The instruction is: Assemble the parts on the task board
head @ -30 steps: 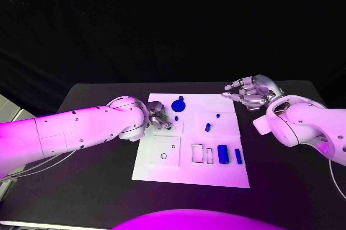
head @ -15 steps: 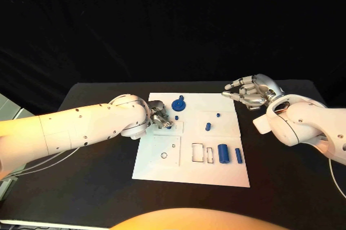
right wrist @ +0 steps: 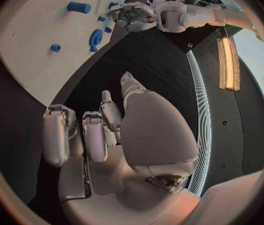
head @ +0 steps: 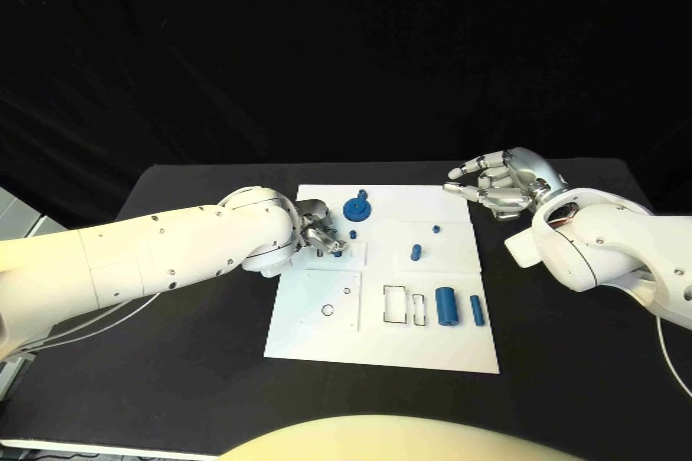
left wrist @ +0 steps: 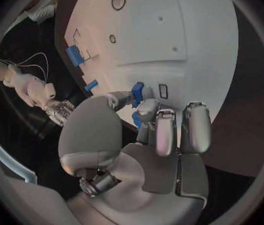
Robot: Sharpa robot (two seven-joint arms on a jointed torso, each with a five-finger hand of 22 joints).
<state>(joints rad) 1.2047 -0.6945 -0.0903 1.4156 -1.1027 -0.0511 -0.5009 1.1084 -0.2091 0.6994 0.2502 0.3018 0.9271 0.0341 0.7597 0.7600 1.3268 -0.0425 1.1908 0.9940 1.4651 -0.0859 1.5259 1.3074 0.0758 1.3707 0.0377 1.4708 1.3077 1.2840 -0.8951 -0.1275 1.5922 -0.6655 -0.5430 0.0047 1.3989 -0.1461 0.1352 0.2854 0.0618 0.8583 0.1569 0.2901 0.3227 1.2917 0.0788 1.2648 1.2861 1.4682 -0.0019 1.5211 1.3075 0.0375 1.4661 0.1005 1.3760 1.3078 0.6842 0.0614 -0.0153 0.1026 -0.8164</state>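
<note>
The white task board (head: 382, 336) lies in the middle of the black table. My left hand (head: 320, 235) rests over its far left part and pinches a small blue part (left wrist: 136, 92) between thumb and finger, right above the board. A second small blue piece (left wrist: 134, 119) shows just under the fingers. On the board lie a round blue part (head: 356, 212), a short blue peg (head: 415, 252), a blue cylinder (head: 446, 307) and a blue bar (head: 477, 312). My right hand (head: 498, 184) hovers off the board's far right corner, fingers apart, holding nothing.
Empty outlined recesses (head: 404, 307) sit beside the cylinder, and a square plate with a small hole (head: 329, 310) sits on the board's left. A tiny blue piece (head: 436, 230) lies near the peg. Bare black table (head: 188, 381) surrounds the board.
</note>
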